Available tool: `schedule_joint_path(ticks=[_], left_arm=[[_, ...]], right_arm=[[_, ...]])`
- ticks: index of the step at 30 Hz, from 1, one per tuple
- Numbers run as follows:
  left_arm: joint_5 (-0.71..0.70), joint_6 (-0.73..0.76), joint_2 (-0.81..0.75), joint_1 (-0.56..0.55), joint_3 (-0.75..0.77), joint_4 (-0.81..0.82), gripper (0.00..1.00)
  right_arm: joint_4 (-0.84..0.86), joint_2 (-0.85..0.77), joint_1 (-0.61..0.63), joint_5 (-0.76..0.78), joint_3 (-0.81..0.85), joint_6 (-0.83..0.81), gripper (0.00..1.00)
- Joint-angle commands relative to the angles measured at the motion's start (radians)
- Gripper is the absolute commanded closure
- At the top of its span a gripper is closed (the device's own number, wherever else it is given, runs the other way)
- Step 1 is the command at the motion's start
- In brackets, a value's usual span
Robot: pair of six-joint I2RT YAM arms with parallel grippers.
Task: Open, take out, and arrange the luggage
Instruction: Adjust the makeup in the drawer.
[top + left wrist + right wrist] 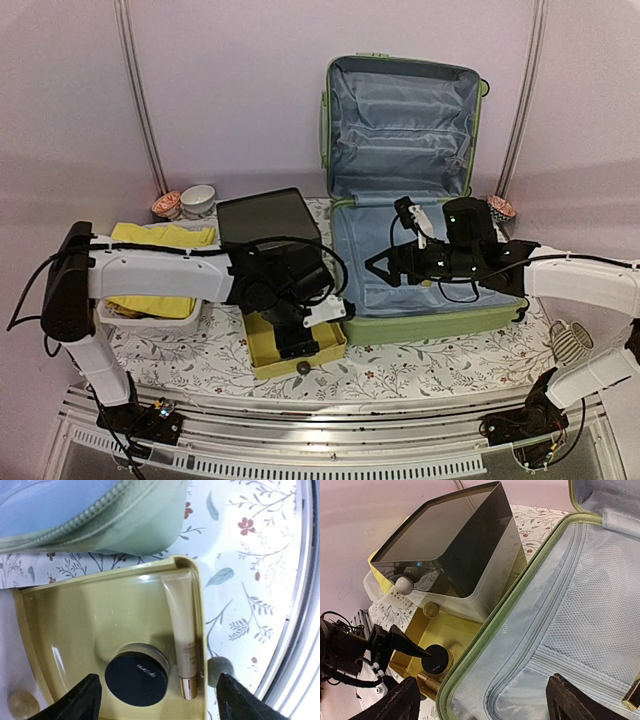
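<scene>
The luggage (440, 325) lies open on the table at the right, its lid (400, 120) leaning against the wall and the pale blue lining showing. My right gripper (380, 268) hovers over the left part of its lower half, open, with only lining (560, 630) between the fingers. Left of the luggage, my left gripper (160, 705) hangs open over a pulled-out yellow drawer (60, 625). Inside lie a round dark-lidded jar (136, 677) and a cream tube (182, 635) with a gold cap. Neither finger touches them.
The drawer belongs to a white box with a dark lid (268, 215) right beside the luggage. A white mesh basket (150, 312) holding yellow cloth (165, 238) stands at the left. Small bowls (190, 200) sit at the back. A striped cup (570, 342) is at the right.
</scene>
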Motion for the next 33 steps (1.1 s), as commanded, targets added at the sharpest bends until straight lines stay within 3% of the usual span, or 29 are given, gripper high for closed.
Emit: schedule_joint_path(ticks=[1,5,9,11,17,23,28,33], left_arm=[[0.142,-0.012,-0.057,0.038,0.044,-0.064,0.20],[0.139,-0.124,-0.105,0.047,0.065,-0.029,0.21],[0.136,-0.368,-0.158,0.047,0.074,0.035,0.12],[0.125,-0.517,-0.211,0.045,0.023,0.099,0.02],[-0.076,-0.874,-0.343,0.054,-0.123,0.107,0.02],[-0.178,-1.151,-0.645,0.061,-0.450,0.350,0.02],[-0.132,-1.231,-0.888,0.126,-0.736,0.620,0.02],[-0.143,-1.250,-0.964,0.134,-0.748,0.582,0.02]], right_arm=[[0.019,-0.022,-0.007,0.011,-0.008,0.009,0.12],[0.018,-0.025,-0.007,0.010,-0.007,0.009,0.12],[0.012,-0.036,-0.007,0.020,-0.010,0.007,0.12],[0.009,-0.041,-0.008,0.024,-0.012,0.006,0.11],[0.009,-0.061,-0.007,0.022,-0.026,0.005,0.12],[0.016,-0.056,-0.008,0.051,-0.032,0.004,0.11],[0.025,0.000,-0.007,0.064,-0.009,0.022,0.11],[0.010,0.041,-0.007,0.067,0.040,0.033,0.11]])
